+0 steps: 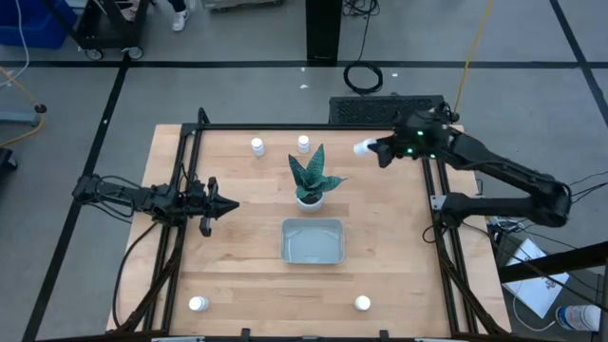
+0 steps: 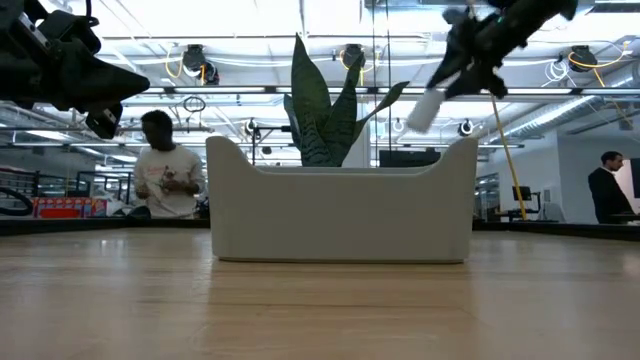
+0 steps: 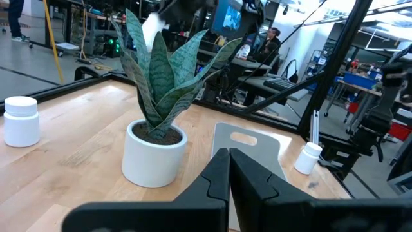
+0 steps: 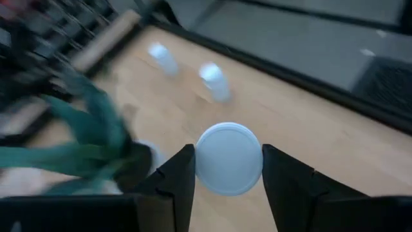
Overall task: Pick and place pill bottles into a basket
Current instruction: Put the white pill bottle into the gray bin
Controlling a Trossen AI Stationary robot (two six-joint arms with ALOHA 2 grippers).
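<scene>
My right gripper [image 1: 377,149] is shut on a white pill bottle [image 1: 362,147] high above the table's far right part, right of the plant; the bottle also shows in the low view [image 2: 424,108]. Two bottles [image 1: 257,145] [image 1: 303,143] stand upright at the far edge. Two more [image 1: 198,304] [image 1: 362,303] stand near the front edge. The pale grey-blue basket [image 1: 312,241] rests flat at the table's middle. My left gripper [image 1: 224,203] is shut and empty at the left, pointing toward the plant. My right gripper pinches the bottle's two opposite sides [image 4: 201,161] between its two fingers. The bottle lies along the fingers, one round end [image 4: 228,158] facing the wrist camera. It sticks out past the fingertips toward the table's left, tilted downward, lifted clear of the table.
A small white pot with a green spiky plant [image 1: 310,182] stands just beyond the basket, between the two grippers. Black frame rails run along the table's left and right sides. People show in the room behind the table [image 2: 165,170].
</scene>
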